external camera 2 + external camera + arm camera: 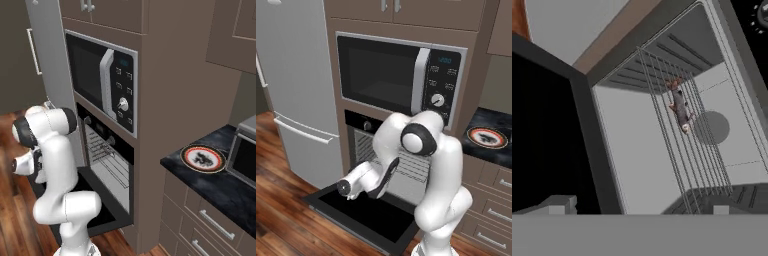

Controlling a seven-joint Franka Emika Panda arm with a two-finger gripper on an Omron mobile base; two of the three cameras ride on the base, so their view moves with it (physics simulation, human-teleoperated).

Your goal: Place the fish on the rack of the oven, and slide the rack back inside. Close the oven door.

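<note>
The oven (363, 122) stands open, its black glass oven door (366, 214) folded down flat in front. In the hand view the small dark grey fish (681, 107) lies along the bars of the silver wire rack (684, 150) in the pale cavity, with the door (547, 125) a dark panel at the left. My gripper (639, 205) is open and holds nothing. It hovers over the door's edge, well short of the fish, and its fingertips (559, 202) stand wide apart. The rack (102, 147) also appears as thin bars in the oven mouth.
A microwave (398, 75) sits directly above the oven, and a grey fridge (298, 100) stands to its left. On the dark counter (220, 187) to the right are a red-and-black-rimmed white plate (202, 158) and a grey toaster oven (245, 155). My arm (426, 165) fills the space before the oven.
</note>
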